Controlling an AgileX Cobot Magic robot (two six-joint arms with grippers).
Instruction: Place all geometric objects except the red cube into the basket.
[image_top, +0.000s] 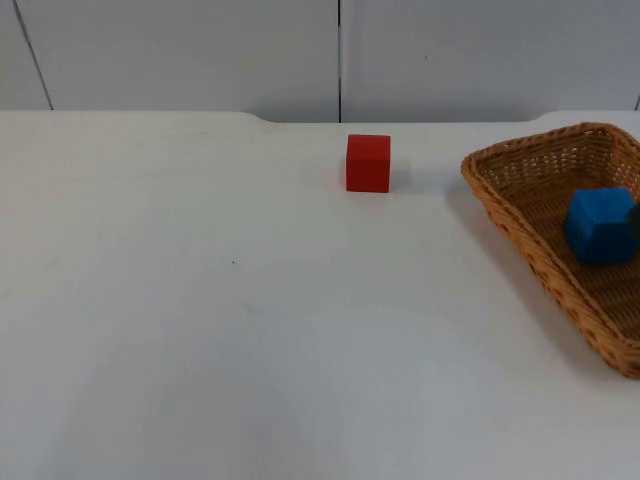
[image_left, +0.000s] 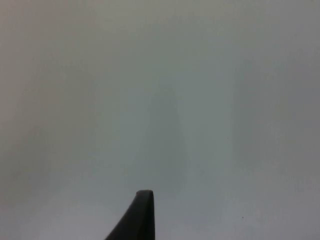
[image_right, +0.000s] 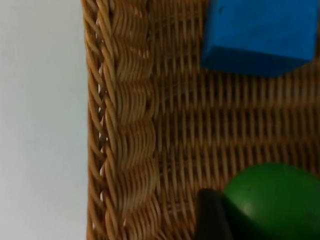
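Top view, layout: red cube (image_top: 368, 163) stands alone on the white surface (image_top: 200, 330), toward the grey partition wall (image_top: 180, 50). It is well apart from the wicker basket (image_top: 520, 215) at the right.
Top view, basket contents: a blue cube (image_top: 600, 225) lies inside, on the woven floor near the far side.
Top view, task state: judged from this, nothing but the red cube is left out on the surface, and that one is to stay put.
Left wrist view, left tool: one black fingertip (image_left: 140, 215) over bare surface, nothing near it. This arm waits. Whether its fingers are apart or together I cannot tell.
Right wrist view, right tool: black fingertip (image_right: 210, 215) sits over the basket floor, inside the woven wall (image_right: 125, 125), right against a green rounded object (image_right: 275, 200). The blue cube (image_right: 260, 32) lies further along the weave, apart from the green one.
Right tool state: cannot tell whether it is grasping the green piece or has let go of it; the second finger is hidden.
Step in hand (judgement): setting the green piece down in the basket.
Doing it well: release low over the weave so a round piece does not roll; lift straight up, clear of the wall and the blue cube.
View difference: the right wrist view gives the green object; the top view gives the red cube's position.
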